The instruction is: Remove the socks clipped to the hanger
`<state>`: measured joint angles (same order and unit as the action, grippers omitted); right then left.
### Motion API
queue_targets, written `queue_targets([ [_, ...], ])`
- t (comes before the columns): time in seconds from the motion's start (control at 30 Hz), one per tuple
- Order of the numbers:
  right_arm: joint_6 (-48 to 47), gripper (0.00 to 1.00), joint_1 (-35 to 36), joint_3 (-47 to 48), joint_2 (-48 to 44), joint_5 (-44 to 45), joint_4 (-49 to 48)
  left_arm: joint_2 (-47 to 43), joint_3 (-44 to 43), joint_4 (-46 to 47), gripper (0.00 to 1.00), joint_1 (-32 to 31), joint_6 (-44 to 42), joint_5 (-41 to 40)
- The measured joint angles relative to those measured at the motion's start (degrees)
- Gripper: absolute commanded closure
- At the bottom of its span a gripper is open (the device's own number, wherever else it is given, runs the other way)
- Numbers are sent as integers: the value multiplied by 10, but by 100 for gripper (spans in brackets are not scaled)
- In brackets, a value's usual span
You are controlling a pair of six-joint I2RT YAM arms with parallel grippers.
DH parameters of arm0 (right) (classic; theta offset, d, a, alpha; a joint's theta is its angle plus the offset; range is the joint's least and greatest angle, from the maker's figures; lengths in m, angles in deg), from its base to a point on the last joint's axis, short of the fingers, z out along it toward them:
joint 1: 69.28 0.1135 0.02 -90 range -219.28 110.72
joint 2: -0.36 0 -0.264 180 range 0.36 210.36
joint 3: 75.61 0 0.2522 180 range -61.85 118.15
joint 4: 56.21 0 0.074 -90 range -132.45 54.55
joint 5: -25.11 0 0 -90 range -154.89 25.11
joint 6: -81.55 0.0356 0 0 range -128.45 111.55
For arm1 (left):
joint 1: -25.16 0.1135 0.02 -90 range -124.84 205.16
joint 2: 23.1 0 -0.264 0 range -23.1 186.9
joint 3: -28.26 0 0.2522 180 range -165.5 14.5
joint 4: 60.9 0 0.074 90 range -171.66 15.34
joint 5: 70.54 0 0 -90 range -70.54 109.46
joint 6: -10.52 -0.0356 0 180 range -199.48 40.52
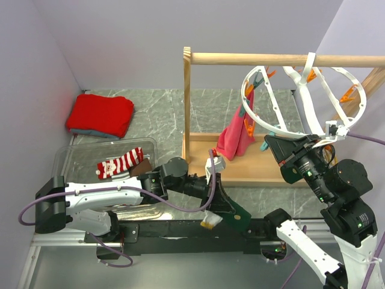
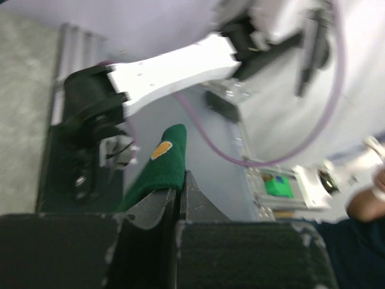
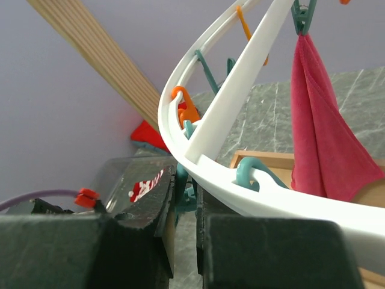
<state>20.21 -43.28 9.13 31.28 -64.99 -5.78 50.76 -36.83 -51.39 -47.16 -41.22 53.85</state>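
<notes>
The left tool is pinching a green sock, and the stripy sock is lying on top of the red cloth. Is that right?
Not quite. The left tool does pinch the green sock, but the stripy sock lies in the clear bin, not on the red cloth, which sits apart behind the bin. The top view shows it.

The white ring-shaped hanger (image 3: 227,99), with spokes and orange and teal clips, hangs tilted from the wooden rail (image 1: 240,58) at far right. A red-and-white striped sock (image 1: 122,162) lies in the clear bin (image 1: 90,146) at left. A dark green sock (image 2: 157,171) dangles near centre, pinched in the left gripper (image 2: 180,183).
</notes>
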Motion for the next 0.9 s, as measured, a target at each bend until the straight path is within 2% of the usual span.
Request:
queue_targets([
  [0.2,0,100,0,-4,-3,4,2,0,0,-110,99,7,-3,-114],
  [0.33,-2,100,0,-10,-7,8,3,-11,23,-164,99,34,12,-207],
  [0.47,-2,100,0,-10,-9,12,3,-59,76,-212,99,78,52,-307],
  [0.63,-2,100,0,-13,-11,12,4,-169,138,-250,99,112,95,-412],
  [0.77,-2,100,0,-17,-12,12,2,-231,141,-301,98,136,111,-504],
  [0.9,-2,100,0,-23,-12,16,1,-243,121,-398,98,183,131,-606],
])
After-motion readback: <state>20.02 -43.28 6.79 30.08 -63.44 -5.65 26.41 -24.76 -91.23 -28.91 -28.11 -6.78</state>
